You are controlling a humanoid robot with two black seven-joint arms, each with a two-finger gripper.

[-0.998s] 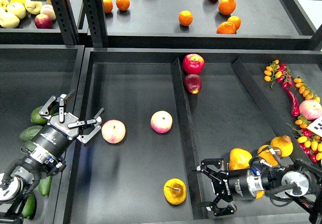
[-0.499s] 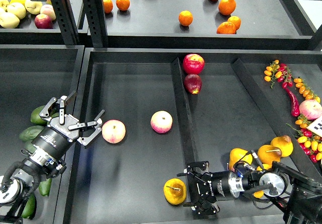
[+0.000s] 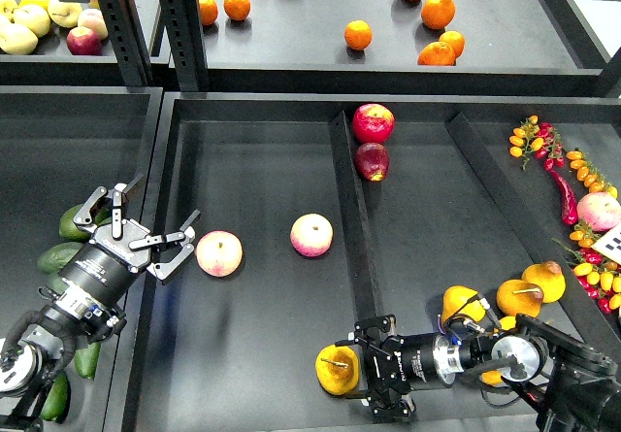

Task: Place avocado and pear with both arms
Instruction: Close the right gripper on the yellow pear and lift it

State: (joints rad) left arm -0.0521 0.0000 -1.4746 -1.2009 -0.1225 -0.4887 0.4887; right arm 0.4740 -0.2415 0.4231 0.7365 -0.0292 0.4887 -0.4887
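Observation:
The pear (image 3: pixel 337 369), golden yellow with a short brown stem, lies at the front of the middle tray. My right gripper (image 3: pixel 370 374) is open and empty, its fingers spread right beside the pear's right side. Several dark green avocados (image 3: pixel 60 255) lie in the left tray, partly hidden under my left arm. My left gripper (image 3: pixel 157 215) is open and empty above the wall between the left and middle trays, just left of a pink-yellow apple (image 3: pixel 218 253).
A second pink-yellow apple (image 3: pixel 310 235) lies mid-tray. Two red apples (image 3: pixel 373 122) sit by the divider (image 3: pixel 349 228). More yellow pears (image 3: pixel 463 304) lie behind my right arm. Chillies and small tomatoes (image 3: pixel 582 228) are at the right, oranges (image 3: pixel 358 34) on the back shelf.
My right gripper has moved left over the divider, from the right tray to the pear's side. My left arm has hardly moved.

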